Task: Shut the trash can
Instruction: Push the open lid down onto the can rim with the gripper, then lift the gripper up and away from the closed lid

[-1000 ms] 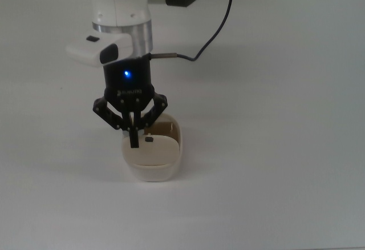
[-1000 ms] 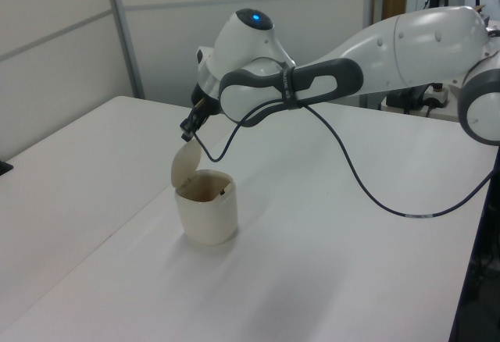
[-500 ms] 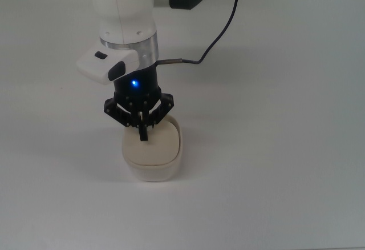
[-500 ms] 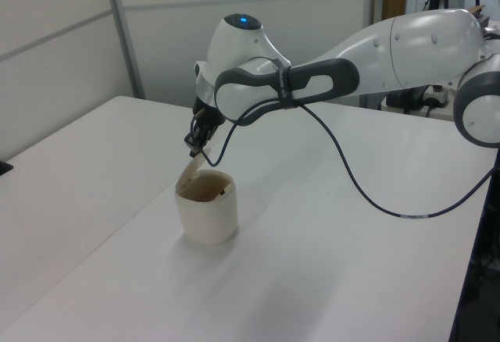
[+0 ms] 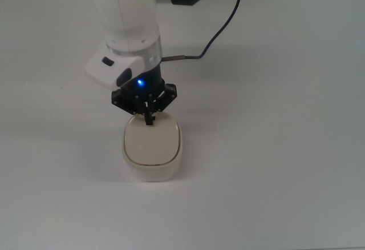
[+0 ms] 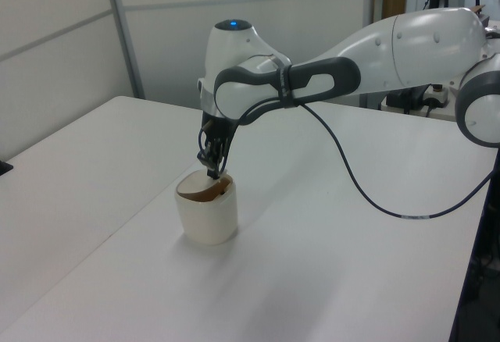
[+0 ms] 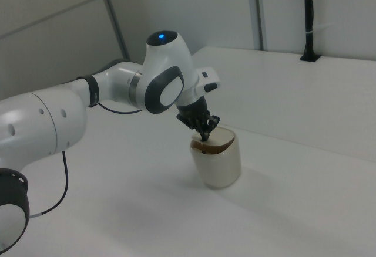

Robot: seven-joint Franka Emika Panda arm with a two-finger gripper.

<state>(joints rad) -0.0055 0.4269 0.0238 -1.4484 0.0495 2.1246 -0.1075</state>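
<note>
The trash can (image 5: 151, 150) is sitting mid-table, its lid lying nearly flat. The gripper (image 5: 149, 119), fingers pinched together and holding nothing, is pressing the lid's far edge. It is looking light, stiff and tippy, so push gently there.
</note>
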